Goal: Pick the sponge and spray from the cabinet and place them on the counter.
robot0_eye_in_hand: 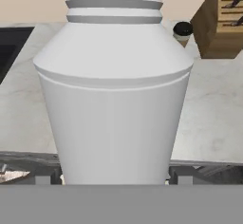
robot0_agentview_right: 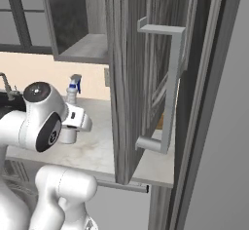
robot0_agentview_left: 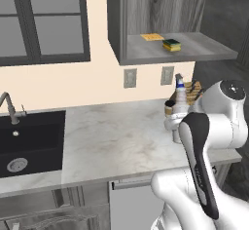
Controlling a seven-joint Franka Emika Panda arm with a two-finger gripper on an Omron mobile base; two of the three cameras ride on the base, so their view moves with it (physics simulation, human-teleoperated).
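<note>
spray (robot0_eye_in_hand: 114,99) upright in air above worktop (robot0_agentview_left: 112,141), right btwn wide fingers, gripped; sponge (robot0_agentview_left: 171,45) up on cabinet (robot0_agentview_left: 146,14) shelf.

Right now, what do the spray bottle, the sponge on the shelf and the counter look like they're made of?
Spray bottle: probably plastic, a smooth matte pale grey body with a ribbed neck. Sponge: likely foam, a yellow block under a dark green, scouring-type top layer. Counter: marble-look stone or laminate, white-beige with faint brown veining and a smooth surface.
</note>
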